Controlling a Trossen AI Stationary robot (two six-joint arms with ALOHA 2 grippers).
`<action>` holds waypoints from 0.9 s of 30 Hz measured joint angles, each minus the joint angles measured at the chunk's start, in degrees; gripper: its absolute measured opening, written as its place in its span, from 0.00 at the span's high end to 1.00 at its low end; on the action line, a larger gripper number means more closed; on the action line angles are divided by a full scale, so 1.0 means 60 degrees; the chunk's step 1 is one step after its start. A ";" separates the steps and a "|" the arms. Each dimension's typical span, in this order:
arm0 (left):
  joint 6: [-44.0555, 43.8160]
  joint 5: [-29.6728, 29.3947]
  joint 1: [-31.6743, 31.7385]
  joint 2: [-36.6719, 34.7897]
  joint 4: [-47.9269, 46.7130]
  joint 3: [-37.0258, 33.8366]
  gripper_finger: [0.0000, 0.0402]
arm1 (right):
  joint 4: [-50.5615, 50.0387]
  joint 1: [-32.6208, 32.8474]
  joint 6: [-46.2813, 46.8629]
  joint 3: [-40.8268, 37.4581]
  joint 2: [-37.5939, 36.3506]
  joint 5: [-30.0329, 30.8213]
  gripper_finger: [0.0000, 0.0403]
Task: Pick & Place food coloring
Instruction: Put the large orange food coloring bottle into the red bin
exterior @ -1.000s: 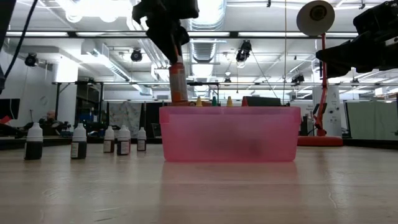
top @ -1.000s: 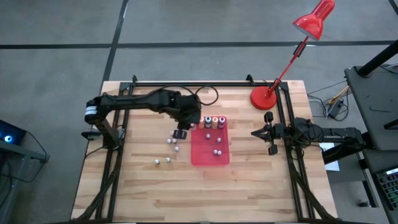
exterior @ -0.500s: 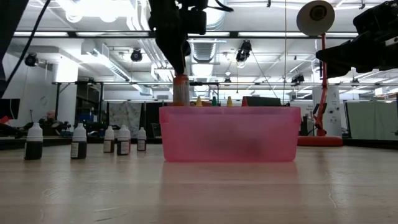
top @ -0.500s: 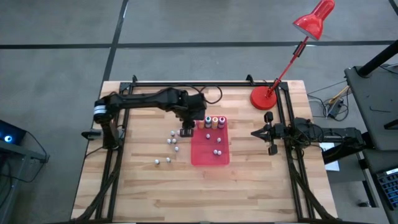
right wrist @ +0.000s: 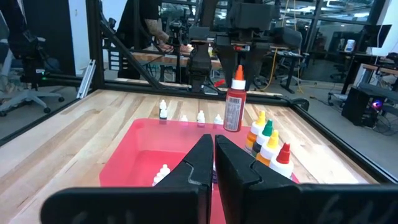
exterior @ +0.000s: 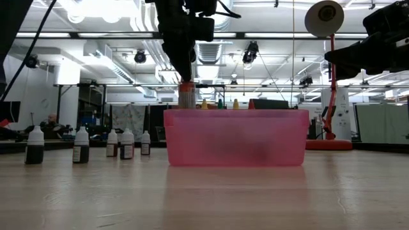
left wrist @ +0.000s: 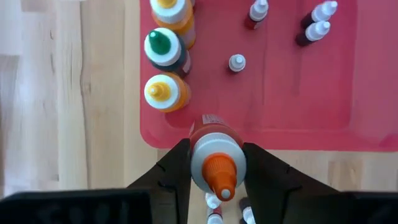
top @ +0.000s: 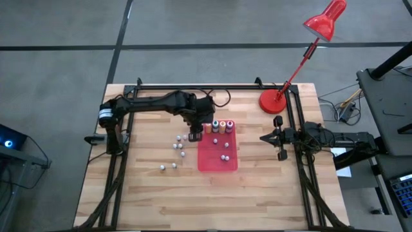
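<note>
Evidently light, rigid and smooth, the orange-capped food coloring bottle (left wrist: 213, 151) sits clamped by its top in the left pincer (left wrist: 214, 177), above the red tray's (left wrist: 348, 124) left edge.

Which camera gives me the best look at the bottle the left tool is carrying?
The right wrist view: the whole red bottle hangs side-on over the tray. The left wrist view shows only its orange cap, white collar and part of the red body between the left tool. In the low view the tray wall hides its base; the high view barely shows it.

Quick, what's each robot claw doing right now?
Left gripper: closed on a red bottle with an orange cap, at the red tray's edge.
Right gripper: shut, empty.
</note>
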 joint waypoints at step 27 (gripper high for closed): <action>-0.1910 0.0178 0.0071 0.0095 0.0694 -0.0122 0.76 | -0.0002 -0.0001 0.0007 -0.0002 0.0000 0.0004 0.98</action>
